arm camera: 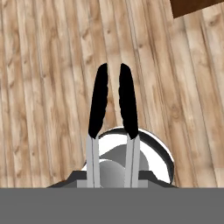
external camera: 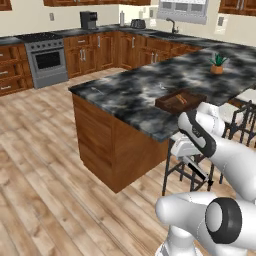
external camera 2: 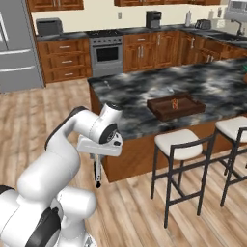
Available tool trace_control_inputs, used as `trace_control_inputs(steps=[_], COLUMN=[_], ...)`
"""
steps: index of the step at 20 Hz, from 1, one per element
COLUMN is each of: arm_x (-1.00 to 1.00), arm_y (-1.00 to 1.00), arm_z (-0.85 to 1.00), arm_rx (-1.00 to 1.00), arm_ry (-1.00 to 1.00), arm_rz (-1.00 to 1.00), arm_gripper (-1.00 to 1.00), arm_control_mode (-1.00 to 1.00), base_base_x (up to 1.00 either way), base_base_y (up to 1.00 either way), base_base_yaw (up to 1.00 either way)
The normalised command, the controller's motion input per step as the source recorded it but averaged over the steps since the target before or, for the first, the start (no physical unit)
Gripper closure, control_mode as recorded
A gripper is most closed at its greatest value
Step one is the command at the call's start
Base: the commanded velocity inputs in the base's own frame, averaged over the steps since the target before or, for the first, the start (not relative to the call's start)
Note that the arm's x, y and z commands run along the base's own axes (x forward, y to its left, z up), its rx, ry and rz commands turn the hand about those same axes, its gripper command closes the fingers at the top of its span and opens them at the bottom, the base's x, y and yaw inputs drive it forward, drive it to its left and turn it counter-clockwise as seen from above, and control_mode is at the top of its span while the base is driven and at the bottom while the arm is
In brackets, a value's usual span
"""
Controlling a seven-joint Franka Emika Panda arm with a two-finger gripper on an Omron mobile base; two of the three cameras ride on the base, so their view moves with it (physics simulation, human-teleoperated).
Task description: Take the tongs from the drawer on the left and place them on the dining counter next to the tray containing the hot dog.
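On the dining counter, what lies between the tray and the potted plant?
Nothing: in the left base view the dining counter is bare marbled stone between the tray and the potted plant.

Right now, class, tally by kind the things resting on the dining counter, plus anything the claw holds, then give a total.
On the dining counter:
Tray: 1
Hot dog, in the tray: 1
Potted plant: 1
In the claw, off the counter:
Tongs: 1
Total: 4

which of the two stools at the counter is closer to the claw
The stool left of the other in the right base view, under the tray, is closer to the claw, which holds the tongs. The other stool is farther along.
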Motion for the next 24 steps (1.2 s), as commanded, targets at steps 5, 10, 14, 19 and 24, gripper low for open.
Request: trace_control_inputs(steps=[5,10,14,19,24], arm_x=[0.0,0.0,0.0,0.0,0.0], arm_y=[0.0,0.0,0.0,0.0,0.0], arm_z=[0.0,0.0,0.0,0.0,0.0], arm_rx=[0.0,0.0,0.0,0.0,0.0], arm_ry=[0.0,0.0,0.0,0.0,0.0], arm_rz=[0.0,0.0,0.0,0.0,0.0], arm_gripper=[1.0,1.0,1.0,1.0,1.0], arm_control_mode=[1.0,1.0,1.0,1.0,1.0], base_base_x=[0.45,0.31,0.41,0.81,0.58], base_base_y=[-0.6,-0.61,-0.33,-0.07,0.0], base_base_yaw=[0.19,0.07,0.02,0.0,0.01])
